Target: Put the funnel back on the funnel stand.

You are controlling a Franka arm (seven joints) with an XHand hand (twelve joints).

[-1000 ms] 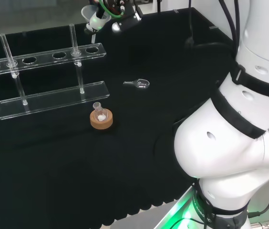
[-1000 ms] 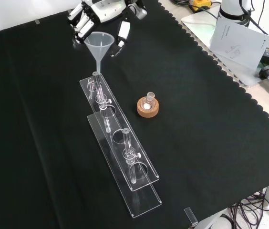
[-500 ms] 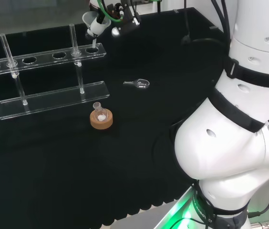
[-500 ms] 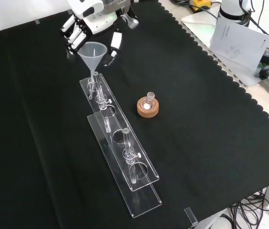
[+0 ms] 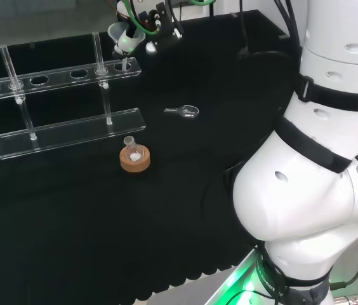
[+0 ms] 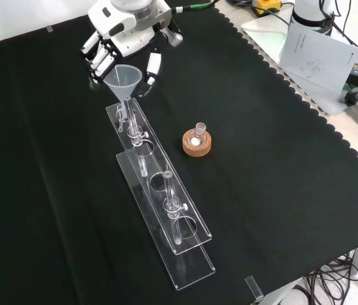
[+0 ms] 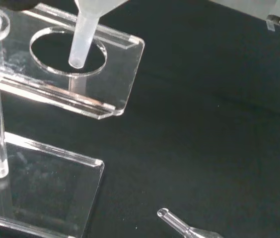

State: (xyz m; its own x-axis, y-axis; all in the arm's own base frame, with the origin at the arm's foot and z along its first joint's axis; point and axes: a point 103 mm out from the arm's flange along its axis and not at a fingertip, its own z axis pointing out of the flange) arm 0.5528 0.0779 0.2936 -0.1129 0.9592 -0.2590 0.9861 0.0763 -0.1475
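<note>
A clear plastic funnel (image 6: 123, 79) hangs upright, its cone between the fingers (image 6: 98, 56) and thumb of my hand (image 6: 127, 28). The hand is shut on it. In the head view the funnel (image 5: 127, 37) is at the right end of the clear acrylic funnel stand (image 5: 58, 76). The stand (image 6: 166, 210) runs down the middle of the front view. In the wrist view the funnel's stem (image 7: 83, 37) points into the round end hole (image 7: 50, 42) of the stand's top shelf, with its tip at about the height of the hole's rim.
A cork ring holding a small flask (image 5: 134, 157) stands in front of the stand; in the front view the cork ring (image 6: 197, 141) is to the stand's right. A small clear scoop (image 5: 182, 112) lies on the cloth nearby. Papers and cables (image 6: 318, 51) lie beyond the cloth's edge.
The hand has come down and nearer to the stand with the funnel. The stem's tip has dropped from above the shelf's end to the end hole.
</note>
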